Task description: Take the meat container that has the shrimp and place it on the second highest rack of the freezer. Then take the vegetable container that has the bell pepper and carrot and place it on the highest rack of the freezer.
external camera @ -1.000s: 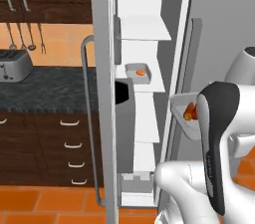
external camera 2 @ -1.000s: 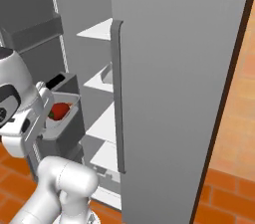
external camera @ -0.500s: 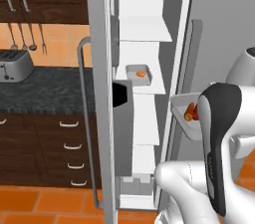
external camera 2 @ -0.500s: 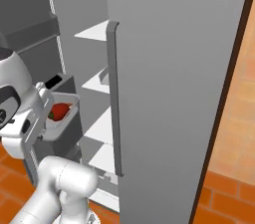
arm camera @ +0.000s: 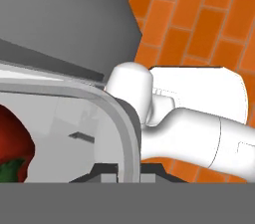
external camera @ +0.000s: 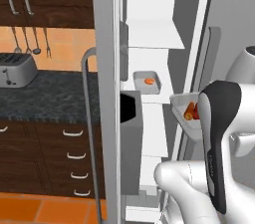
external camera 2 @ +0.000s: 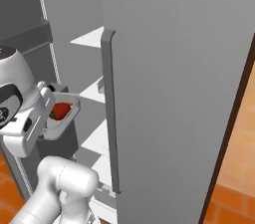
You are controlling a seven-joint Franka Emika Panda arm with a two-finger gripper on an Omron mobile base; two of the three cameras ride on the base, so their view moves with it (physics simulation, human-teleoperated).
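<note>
Since a second ago the whole base picture slides slightly: the base creeps toward the freezer (external camera: 164, 44), things themselves don't move. Jaws stay pinched tight on the rim of the vegetable tray (external camera 2: 62, 113), so the carry holds.

Step 1 looks done: the meat tray (external camera: 147, 81) with the shrimp (external camera: 149, 81) sits on a white shelf inside, 1 board below the top shelf (external camera: 154, 46). I judge step 2 is mid-transport; the tray hangs in front of the open compartment, lower than the top shelf, so a lift and reach-in remain.

Gripper (arm camera: 127, 170) clamps the tray's edge from below in the hand view. Inside the tray: bell pepper (external camera 2: 60, 110), carrot (external camera: 189, 111) beside it.

Materials:
- tray: pale grey, thin wall, rounded corners, smooth
- pepper: glossy red lump, green stem end
- carrot: short orange taper
- shelves: flat white boards
- freezer door: matte grey slab, long bar handle (external camera 2: 110, 113)
- floor: orange brick tiles
</note>
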